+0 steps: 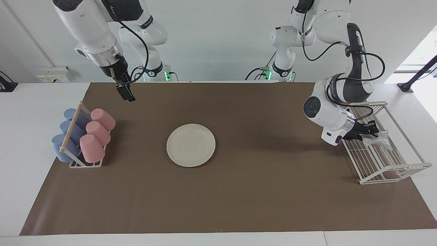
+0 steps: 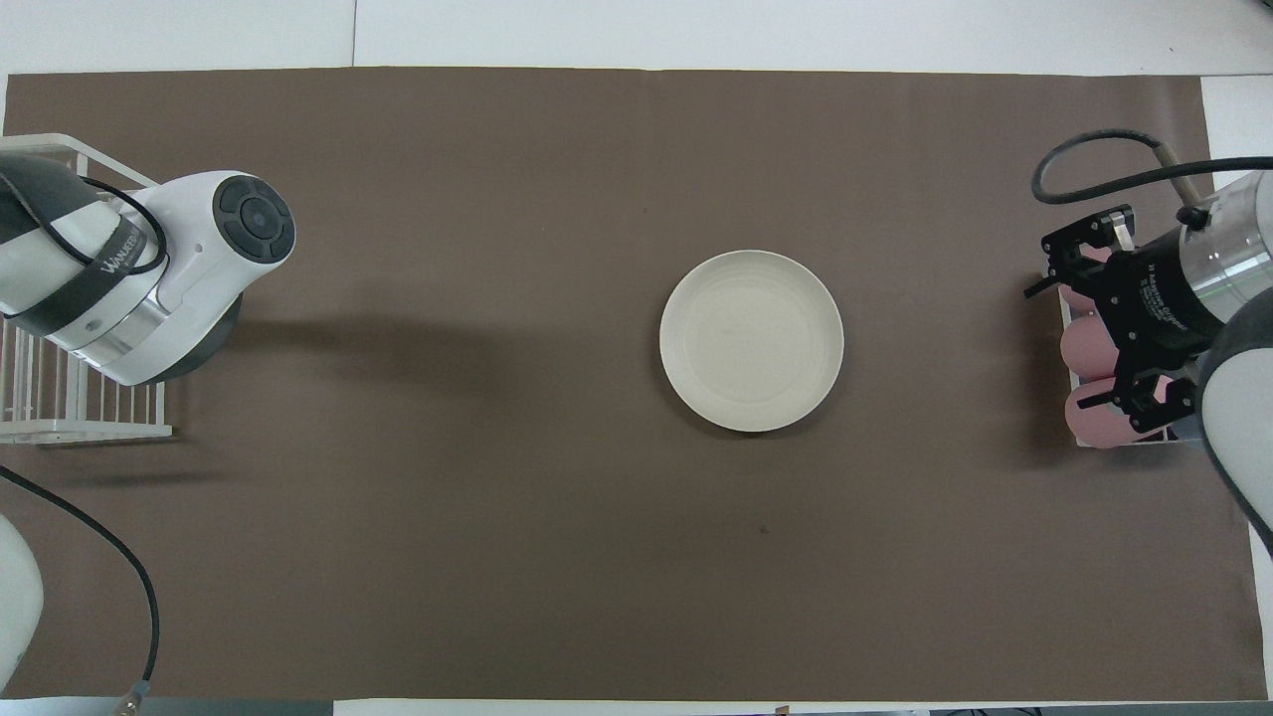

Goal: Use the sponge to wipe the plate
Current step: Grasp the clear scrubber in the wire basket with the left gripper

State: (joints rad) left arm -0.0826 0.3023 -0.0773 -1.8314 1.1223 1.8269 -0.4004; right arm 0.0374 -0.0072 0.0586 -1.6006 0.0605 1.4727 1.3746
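The cream-white plate (image 1: 191, 145) lies flat on the brown mat at the table's middle; it also shows in the overhead view (image 2: 751, 340). The speckled silvery sponge (image 1: 378, 139) lies in the white wire rack (image 1: 389, 171) at the left arm's end. My left gripper (image 1: 368, 132) is low in the rack, with its tips at the sponge's edge. In the overhead view the left arm's wrist (image 2: 179, 278) hides the gripper and the sponge. My right gripper (image 1: 126, 93) hangs in the air beside the cup rack, over the mat; in the overhead view (image 2: 1124, 328) it covers the pink cups.
A small rack (image 1: 73, 136) at the right arm's end holds pink cups (image 1: 97, 133) and blue cups (image 1: 66, 133) lying on their sides. The brown mat (image 1: 259, 191) covers most of the table. The wire rack's corner shows in the overhead view (image 2: 60, 398).
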